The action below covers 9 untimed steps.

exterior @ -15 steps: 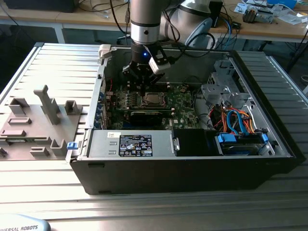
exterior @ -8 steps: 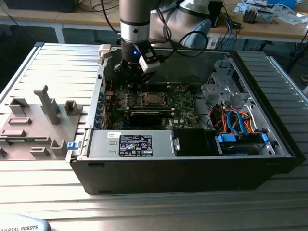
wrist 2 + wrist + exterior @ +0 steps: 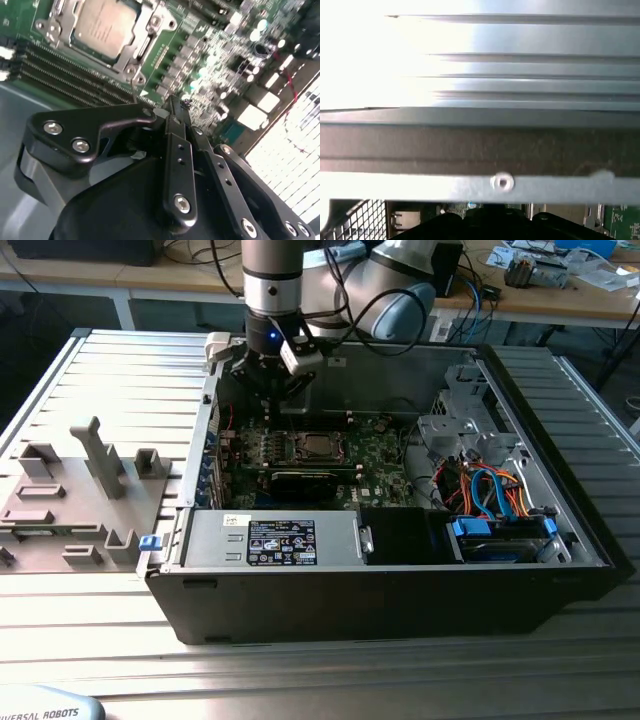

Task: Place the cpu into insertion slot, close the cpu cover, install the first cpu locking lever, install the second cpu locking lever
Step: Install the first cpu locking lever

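The cpu (image 3: 104,24), a dull silver square, lies flat in the insertion slot (image 3: 121,56) on the green motherboard. The silver cpu cover (image 3: 152,22) lies down around it as a frame. A thin metal lever (image 3: 144,46) runs along one side of the cover; I cannot tell whether it is latched. My black gripper (image 3: 173,104) hangs above the board beside the socket, its fingers (image 3: 176,145) shut together with nothing between them. In the exterior view the gripper (image 3: 272,380) hovers over the case's far left corner, behind the cpu (image 3: 318,447).
The open computer case (image 3: 400,590) lies on a slatted metal table (image 3: 110,370). Long memory slots (image 3: 65,80) run beside the socket. A black card (image 3: 300,480), power supply (image 3: 270,540) and drive bay with cables (image 3: 495,500) crowd the case. Grey fixtures (image 3: 90,470) stand on the exterior view's left.
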Available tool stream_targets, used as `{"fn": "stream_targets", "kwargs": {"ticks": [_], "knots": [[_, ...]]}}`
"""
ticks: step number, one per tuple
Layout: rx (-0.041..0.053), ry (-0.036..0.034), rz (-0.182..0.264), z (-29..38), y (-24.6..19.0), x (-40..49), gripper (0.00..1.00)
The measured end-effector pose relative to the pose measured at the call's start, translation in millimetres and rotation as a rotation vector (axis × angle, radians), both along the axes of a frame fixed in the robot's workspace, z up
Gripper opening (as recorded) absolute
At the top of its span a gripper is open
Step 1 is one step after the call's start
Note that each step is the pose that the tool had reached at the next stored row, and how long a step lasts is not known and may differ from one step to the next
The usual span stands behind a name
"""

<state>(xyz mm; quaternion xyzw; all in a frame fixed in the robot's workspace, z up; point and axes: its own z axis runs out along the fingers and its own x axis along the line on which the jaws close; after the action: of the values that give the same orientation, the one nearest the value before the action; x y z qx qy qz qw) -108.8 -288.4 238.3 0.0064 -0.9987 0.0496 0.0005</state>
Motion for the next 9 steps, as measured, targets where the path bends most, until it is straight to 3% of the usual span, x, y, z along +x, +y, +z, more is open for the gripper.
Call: {"fn": "stream_targets", "kwargs": {"ticks": [6, 9], "knots": [[0.0002, -0.0037, 0.0, 13.0, 3.9, -3.9, 0.11], [0.0008, -0.0043, 0.0, 14.2, 4.0, -4.3, 0.11]]}}
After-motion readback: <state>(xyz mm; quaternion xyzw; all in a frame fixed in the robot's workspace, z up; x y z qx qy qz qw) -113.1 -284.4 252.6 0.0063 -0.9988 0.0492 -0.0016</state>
